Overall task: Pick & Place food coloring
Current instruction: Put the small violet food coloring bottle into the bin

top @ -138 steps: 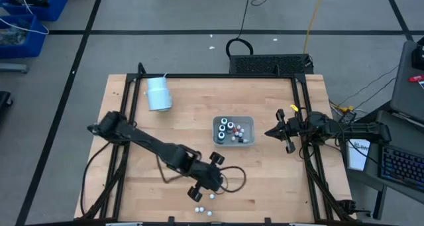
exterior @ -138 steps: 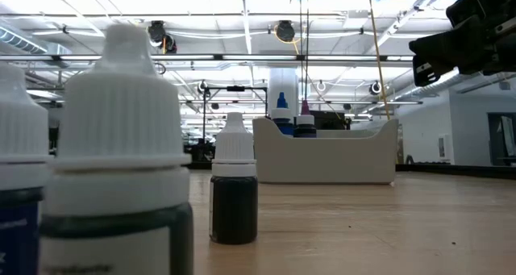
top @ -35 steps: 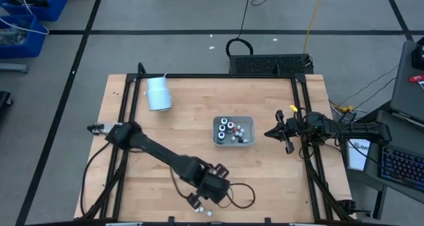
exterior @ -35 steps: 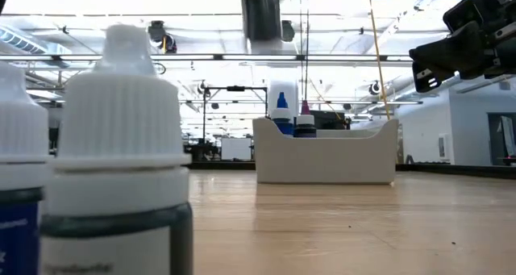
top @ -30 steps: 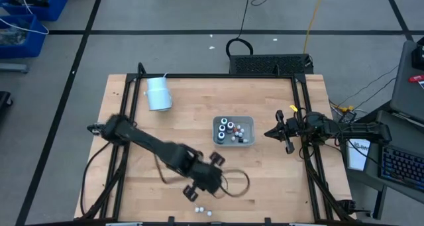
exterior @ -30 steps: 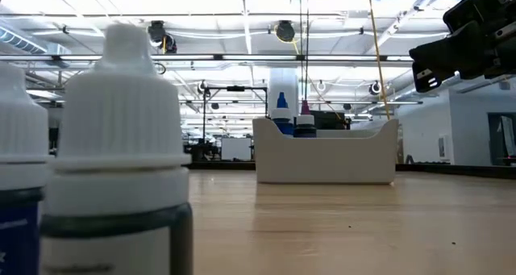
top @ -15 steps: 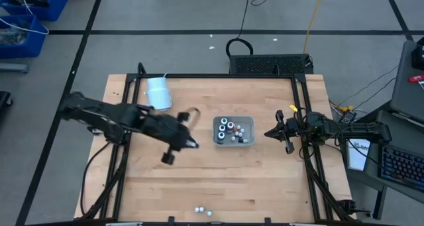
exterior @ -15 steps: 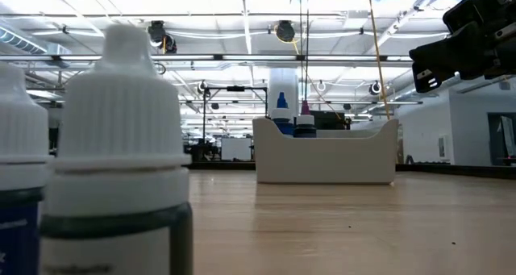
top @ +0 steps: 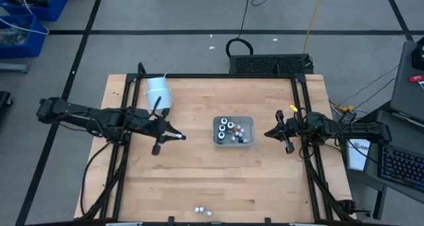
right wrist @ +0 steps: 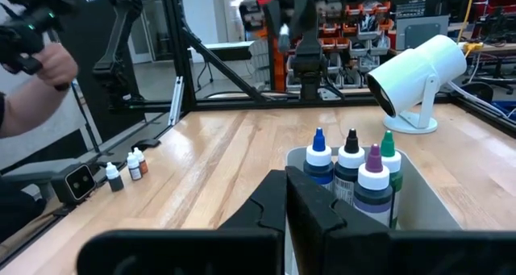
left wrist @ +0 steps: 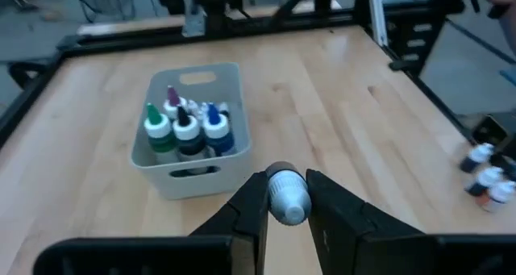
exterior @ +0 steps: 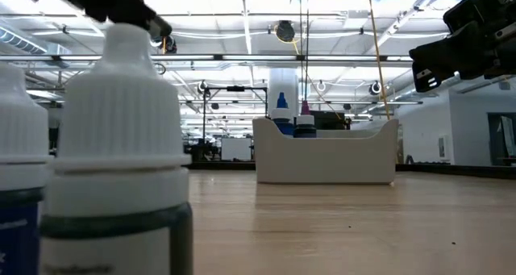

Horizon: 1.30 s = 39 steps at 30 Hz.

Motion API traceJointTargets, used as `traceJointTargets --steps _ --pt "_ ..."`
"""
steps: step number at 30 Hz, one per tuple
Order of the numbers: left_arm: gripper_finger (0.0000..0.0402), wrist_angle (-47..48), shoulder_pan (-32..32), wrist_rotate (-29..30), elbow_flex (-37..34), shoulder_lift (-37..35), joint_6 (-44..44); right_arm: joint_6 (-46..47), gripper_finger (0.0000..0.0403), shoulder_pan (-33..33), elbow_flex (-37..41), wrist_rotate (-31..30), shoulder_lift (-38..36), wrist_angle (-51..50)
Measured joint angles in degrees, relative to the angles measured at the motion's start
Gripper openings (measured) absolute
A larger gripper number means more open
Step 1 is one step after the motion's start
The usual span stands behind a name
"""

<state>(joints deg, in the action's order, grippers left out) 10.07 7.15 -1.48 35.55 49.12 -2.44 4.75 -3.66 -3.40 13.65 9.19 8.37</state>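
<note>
The left gripper [left wrist: 286, 196] is clenched on 1 food coloring bottle [left wrist: 288, 197], whose white ribbed cap shows pinched between the 2 dark fingers [left wrist: 248, 210] in the left wrist view. In the high view this gripper [top: 173, 136] sits above the wooden table [top: 271, 179], left of center, pointing toward the tray [top: 248, 120] but apart from it, just in front of the pale lamp standing on its base near the table's far left corner.

The tray, a pale rectangular bin, stands near the table's middle and holds several more food coloring bottles [left wrist: 187, 131] upright; the left wrist view shows 3 large ones with white caps side by side and smaller colored tips behind them. The right wrist view shows 4 of them [right wrist: 351, 170] with blue, black, purple and green tips.

3 small bottles [top: 203, 210] remain on the wood at the table's near edge, well apart from the tray; in the low view 2 of them [exterior: 121, 154] loom large at the left.

The right gripper [top: 271, 132] waits just right of the tray, its fingers [right wrist: 274, 196] pressed together with nothing between them. A person's hand [right wrist: 50, 64] shows beyond the table in the right wrist view.
</note>
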Motion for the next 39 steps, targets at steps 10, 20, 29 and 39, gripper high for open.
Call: traceJointTargets --steps 10,20,29,39 --pt "0.0076 -20.73 -7.87 0.52 -12.43 -1.11 6.68 -1.31 0.0000 0.02 0.00 0.00 0.00 0.03" --pt "0.0076 -25.33 -9.91 4.55 -11.07 2.83 11.21 -4.38 0.0000 0.01 0.00 -0.02 0.00 0.42" --pt "0.0076 -18.87 -9.87 1.16 5.35 14.95 7.23 -5.22 0.0000 0.00 0.00 -0.04 -0.02 1.90" --pt "0.0076 1.46 -9.85 -4.74 34.60 36.38 0.29 -4.35 0.0000 0.02 0.00 -0.04 -0.02 4.75"
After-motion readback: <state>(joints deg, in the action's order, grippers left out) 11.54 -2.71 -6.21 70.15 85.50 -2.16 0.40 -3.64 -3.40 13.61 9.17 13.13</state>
